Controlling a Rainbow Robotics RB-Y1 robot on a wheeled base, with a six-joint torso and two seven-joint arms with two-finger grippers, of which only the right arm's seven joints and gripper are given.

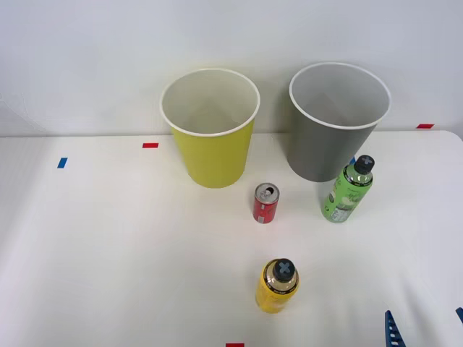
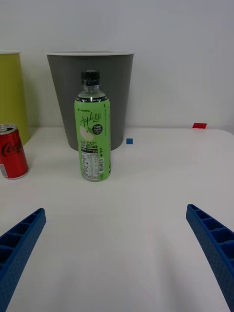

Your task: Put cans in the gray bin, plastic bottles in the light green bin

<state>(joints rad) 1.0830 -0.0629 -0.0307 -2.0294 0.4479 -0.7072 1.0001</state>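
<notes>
Your right gripper is spread wide, holding nothing. Straight ahead of it stands one green bottle, upright, the gray bin just behind. One red can, one yellow bottle and one lime bin stand to its left.

Right pincer: 2 blue plastic fingers, ribbed, hollow rectangular cells along their sides.

A white table carries a yellow bottle with a dark cap, standing upright near the table's front edge, a little right of its middle. Small tape marks lie flat on the tabletop: red ones along the far edge and at the front edge, and a blue one towards the far left corner.
</notes>
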